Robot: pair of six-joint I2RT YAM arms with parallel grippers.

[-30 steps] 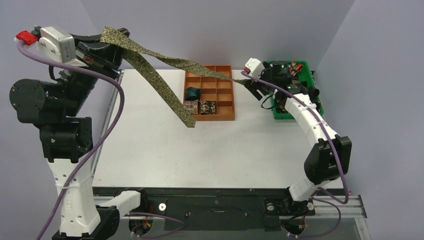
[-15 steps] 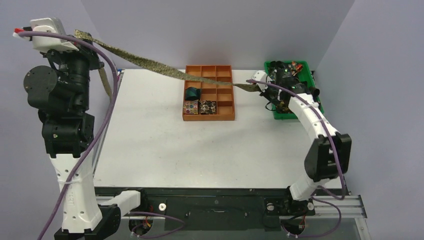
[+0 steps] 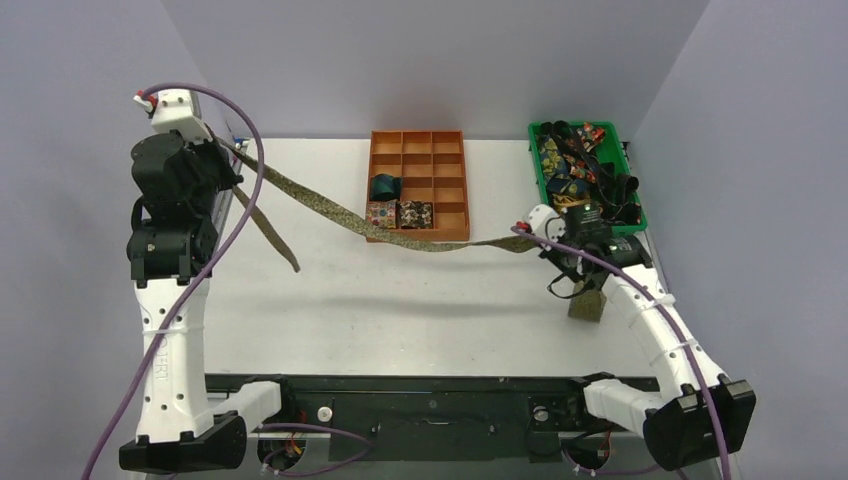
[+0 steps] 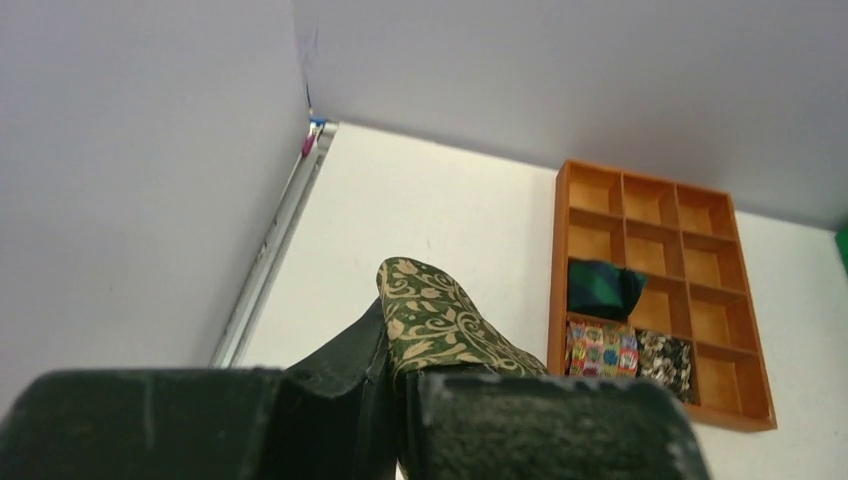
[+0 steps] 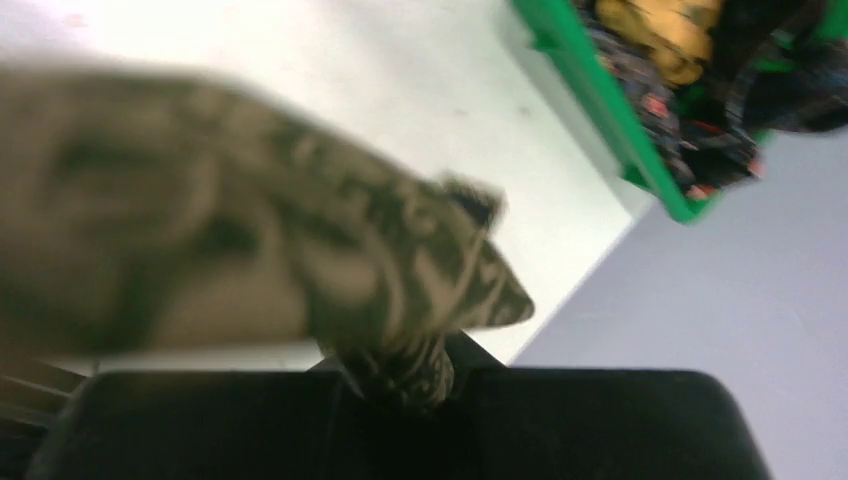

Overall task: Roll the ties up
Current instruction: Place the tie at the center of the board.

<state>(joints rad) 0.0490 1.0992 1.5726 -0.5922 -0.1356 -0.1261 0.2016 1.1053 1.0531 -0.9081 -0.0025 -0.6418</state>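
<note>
**Operator:** Where is the tie?

**Manual:** You will find the olive-gold tie (image 3: pixel 400 238) raised off the table (image 3: pixel 400 310), strung as 1 sagging span between the 2 grippers; in the overhead view its low stretch crosses the near edge of the orange tray (image 3: pixel 452 190); whether it touches there cannot be told; 1 tail hangs below each gripper.

**Operator:** Gripper status?

**Manual:** Left gripper (image 4: pixel 400 372): fingers pressed together, pinching the patterned tie partway along; right gripper (image 5: pixel 400 385): likewise clamped on the tie, though your view there is blurred.

**Operator:** The remaining ties?

**Manual:** 3 coils occupy 3 tray compartments; the dark teal coil (image 3: pixel 384 186) in the left column; the floral coil (image 3: pixel 381 213) directly nearer you; the flecked coil (image 3: pixel 416 213) beside it; loose ties (image 3: pixel 580 165) are heaped in the green bin (image 3: pixel 618 128) at far right.
</note>
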